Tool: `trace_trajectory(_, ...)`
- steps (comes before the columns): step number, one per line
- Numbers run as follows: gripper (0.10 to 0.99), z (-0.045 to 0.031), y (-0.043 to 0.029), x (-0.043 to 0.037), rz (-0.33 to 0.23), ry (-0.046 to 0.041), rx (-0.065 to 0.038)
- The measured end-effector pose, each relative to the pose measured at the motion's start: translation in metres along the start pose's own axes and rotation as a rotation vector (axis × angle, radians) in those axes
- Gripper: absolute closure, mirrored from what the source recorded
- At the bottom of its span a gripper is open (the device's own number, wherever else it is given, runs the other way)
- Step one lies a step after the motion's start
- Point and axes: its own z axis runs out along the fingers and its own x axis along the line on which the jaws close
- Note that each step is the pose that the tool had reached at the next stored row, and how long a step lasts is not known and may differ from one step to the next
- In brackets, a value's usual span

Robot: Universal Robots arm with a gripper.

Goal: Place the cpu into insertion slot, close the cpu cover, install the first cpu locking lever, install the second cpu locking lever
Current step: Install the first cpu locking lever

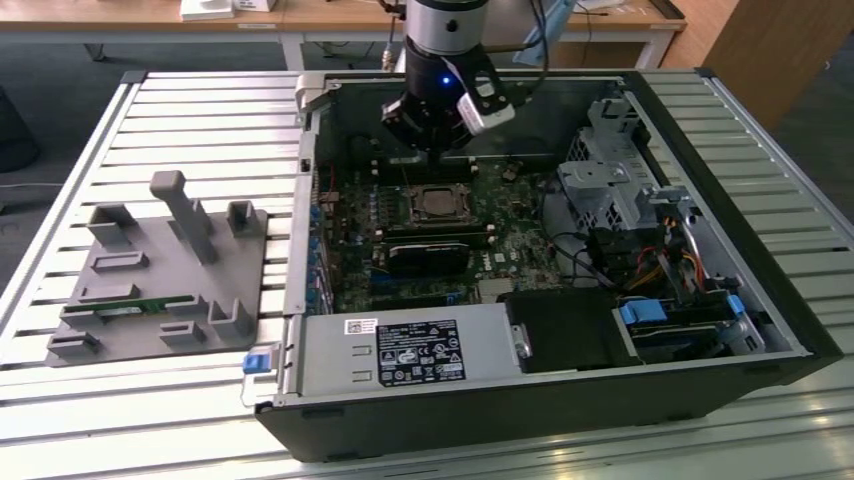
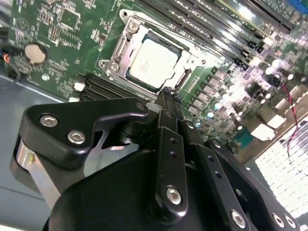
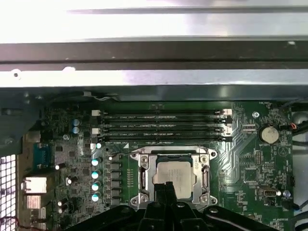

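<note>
A: What is the exterior view showing?
B: The claw (image 1: 434, 140) is hovering inside the open computer case (image 1: 561, 405), near the cpu (image 1: 434, 203).
A: The second wrist view?
B: Its fingers (image 2: 166, 125) are pressing together, holding nothing.
A: The first wrist view?
B: The cpu cover (image 3: 144, 174) is framing the cpu.

Overall: bright, even room light in the exterior view
Glow: blue lamp (image 1: 442, 82) on the arm (image 1: 447, 25), at 12 o'clock from the cpu (image 1: 435, 203)
Glare: case wall (image 3: 144, 19) washed white in the first wrist view
</note>
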Motion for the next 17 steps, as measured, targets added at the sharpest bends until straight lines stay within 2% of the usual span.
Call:
trace_trajectory(2,0.98,0.0003,-0.0001,0.0039,-0.004,-0.0003,0.0)
trace_trajectory(7,0.98,0.0007,-0.0005,0.0216,-0.004,-0.003,0.0)
trace_trajectory(9,0.98,0.0009,-0.0005,0.0248,-0.007,-0.0055,0.0)
trace_trajectory(13,0.98,0.0018,-0.0007,0.0328,-0.009,-0.017,0.0)
trace_trajectory(17,0.98,0.0024,-0.0006,0.0409,-0.009,-0.0185,0.0)
